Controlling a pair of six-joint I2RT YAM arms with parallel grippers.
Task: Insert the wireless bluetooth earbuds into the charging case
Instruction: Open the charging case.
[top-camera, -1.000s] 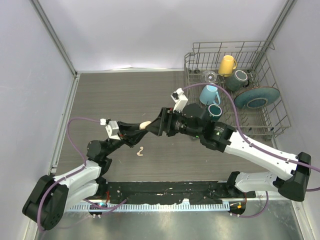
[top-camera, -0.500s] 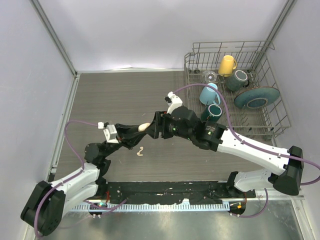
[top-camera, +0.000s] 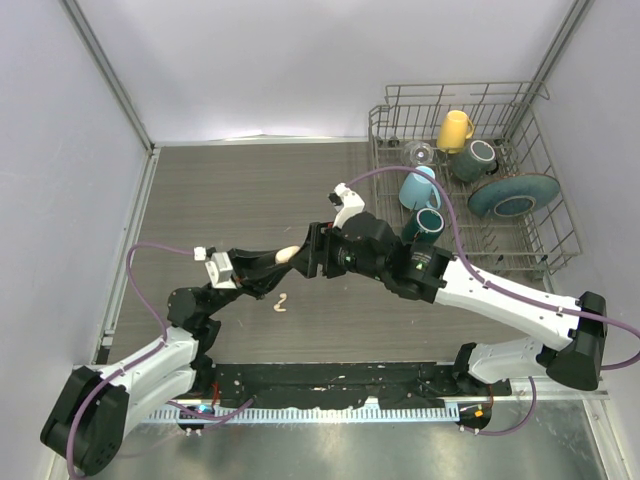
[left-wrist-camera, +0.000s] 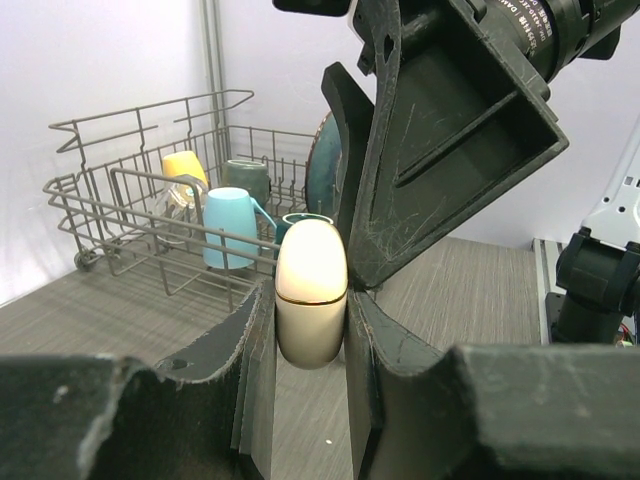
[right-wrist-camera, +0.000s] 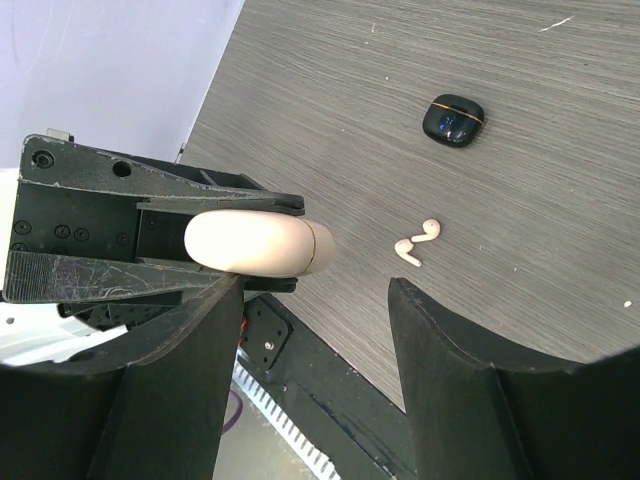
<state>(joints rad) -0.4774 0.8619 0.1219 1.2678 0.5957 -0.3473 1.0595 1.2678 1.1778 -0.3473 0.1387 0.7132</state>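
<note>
The left hand (left-wrist-camera: 311, 335) is clamped tight on a cream charging case (left-wrist-camera: 311, 285), lid shut, held up off the bench (right-wrist-camera: 520, 60). The right hand (right-wrist-camera: 315, 320) faces it with its jaws well apart. The case's rounded end sits between them, nearer one finger, and this hand grips nothing. Two cream-white earbuds (right-wrist-camera: 415, 243) lie close together on the bench below. A small black case (right-wrist-camera: 453, 118) sits farther off.

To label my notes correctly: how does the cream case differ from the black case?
The cream case is held above the table in the left gripper, jaws shut on it; the black case lies loose on the table. The cream case looks matte, the black case glossy. Both are rounded and closed.
</note>
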